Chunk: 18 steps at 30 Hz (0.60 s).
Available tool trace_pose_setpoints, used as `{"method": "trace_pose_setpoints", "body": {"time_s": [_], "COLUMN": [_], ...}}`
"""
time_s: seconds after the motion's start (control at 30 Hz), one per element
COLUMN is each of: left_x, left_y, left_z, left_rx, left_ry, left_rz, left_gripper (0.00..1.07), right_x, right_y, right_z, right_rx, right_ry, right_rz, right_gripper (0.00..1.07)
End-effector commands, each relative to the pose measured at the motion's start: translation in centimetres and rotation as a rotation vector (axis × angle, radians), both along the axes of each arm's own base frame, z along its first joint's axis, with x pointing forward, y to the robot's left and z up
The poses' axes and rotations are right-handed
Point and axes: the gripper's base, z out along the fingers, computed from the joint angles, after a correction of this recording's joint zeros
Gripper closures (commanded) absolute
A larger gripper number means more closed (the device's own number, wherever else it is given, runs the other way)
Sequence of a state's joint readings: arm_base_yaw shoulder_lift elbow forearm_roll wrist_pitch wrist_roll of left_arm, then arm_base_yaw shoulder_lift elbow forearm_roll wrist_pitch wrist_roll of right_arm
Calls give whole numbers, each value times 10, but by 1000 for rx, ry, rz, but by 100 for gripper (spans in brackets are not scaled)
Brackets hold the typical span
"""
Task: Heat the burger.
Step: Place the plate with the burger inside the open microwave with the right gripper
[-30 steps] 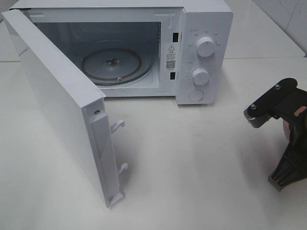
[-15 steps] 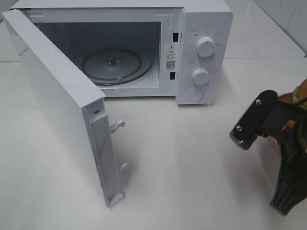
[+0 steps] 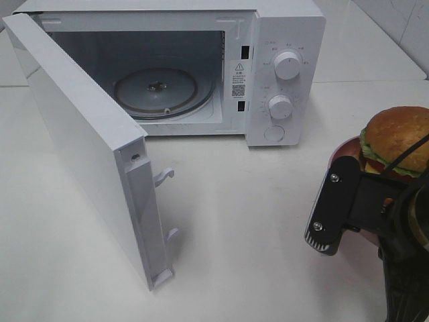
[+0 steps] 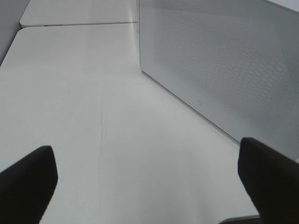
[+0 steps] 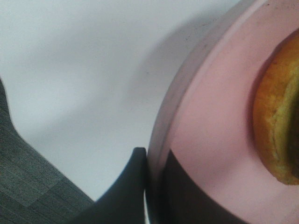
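The burger (image 3: 401,137), with a glossy brown bun and a green lettuce frill, stands on a round pink plate (image 3: 346,147) at the right edge of the exterior view. In the right wrist view my right gripper (image 5: 152,186) is shut on the plate's rim (image 5: 210,116), with the burger's bun (image 5: 275,126) just beyond. The black right arm (image 3: 342,211) covers the plate's near side. The plate hangs right of the microwave's front. My left gripper (image 4: 149,186) shows only in the left wrist view, open and holding nothing.
The white microwave (image 3: 281,40) stands at the back with its door (image 3: 87,147) swung wide open towards the front left. Its glass turntable (image 3: 157,90) lies bare inside. The door's outer face (image 4: 224,65) is close to the left gripper. White tabletop (image 3: 255,221) stretches between door and plate.
My right arm has moved left and towards the camera, carrying the plate. The burger, out of sight a second ago, now shows. The left gripper and the microwave have not moved.
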<state>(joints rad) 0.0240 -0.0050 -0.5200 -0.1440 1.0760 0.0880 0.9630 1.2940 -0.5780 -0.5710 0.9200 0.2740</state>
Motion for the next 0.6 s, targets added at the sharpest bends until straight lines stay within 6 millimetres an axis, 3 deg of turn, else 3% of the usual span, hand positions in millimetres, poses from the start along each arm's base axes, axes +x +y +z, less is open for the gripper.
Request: {"method": "trace_pose_setpoints", "body": {"time_s": [0.03,0.6], "left_x": [-2,-2], "left_y": [-1,-1], "left_z": [0,0], "left_rx": [-7,-7], "left_ry": [-23,-23], "left_rz": [-5,-5], "left_gripper": [9,9], "right_x": [3,9], "right_y": [-1,14], "right_z": [4,4], "right_rx": [-39,-9], "right_ry": [-32,-56], "right_rz": [75,378], "right_gripper": [107,107]}}
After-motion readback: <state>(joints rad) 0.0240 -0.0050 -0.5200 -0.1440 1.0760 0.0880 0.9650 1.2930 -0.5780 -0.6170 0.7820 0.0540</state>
